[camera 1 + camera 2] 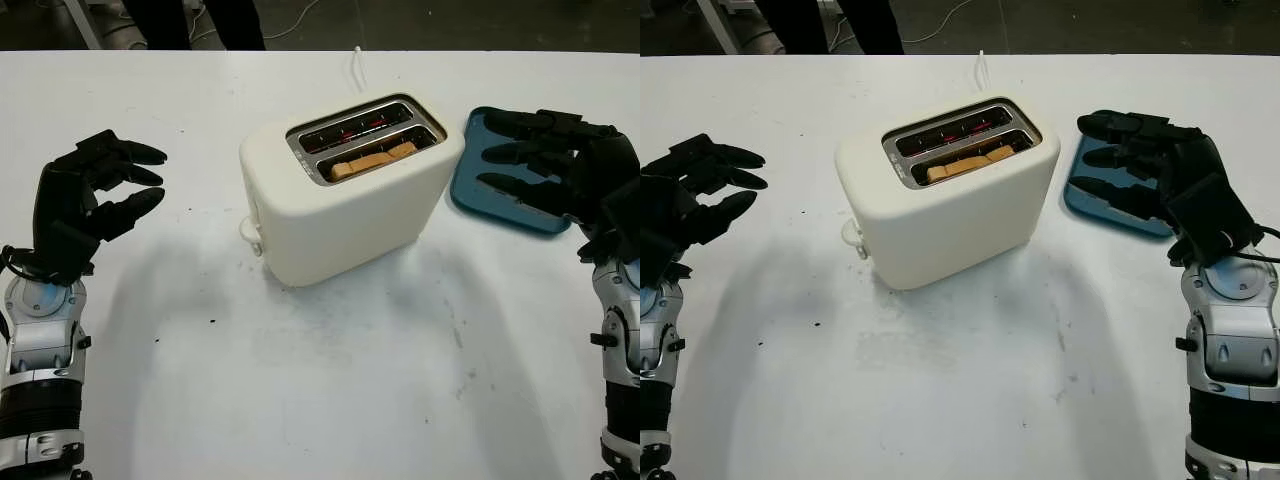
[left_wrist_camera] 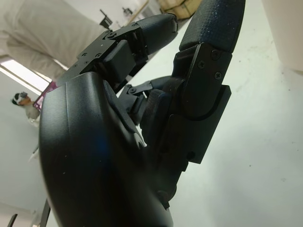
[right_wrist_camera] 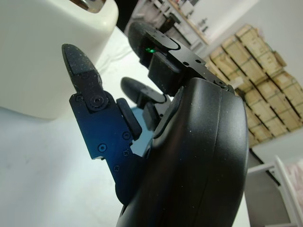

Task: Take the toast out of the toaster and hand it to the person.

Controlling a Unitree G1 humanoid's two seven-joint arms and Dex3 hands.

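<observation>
Left hand [image 1: 85, 200] hovering at 9 o'clock of toaster [image 1: 350, 190], holding nothing. Toast [image 1: 372, 160] sitting low in near slot. Right hand [image 1: 560, 170] at 3 o'clock over blue tray [image 1: 468, 185], fingers spread. Risk: fingertips slipping off the recessed slice.

white table [image 1: 330, 380] with cream toaster [image 1: 340, 215], blue tray [image 1: 470, 190]

Toast [image 1: 372, 160] sits in a cream toaster [image 1: 350, 200] on a white table [image 1: 330, 370].
Open left hand [image 1: 95, 195] and right hand [image 1: 555, 170] flank it, the right over a blue tray [image 1: 470, 185].
</observation>
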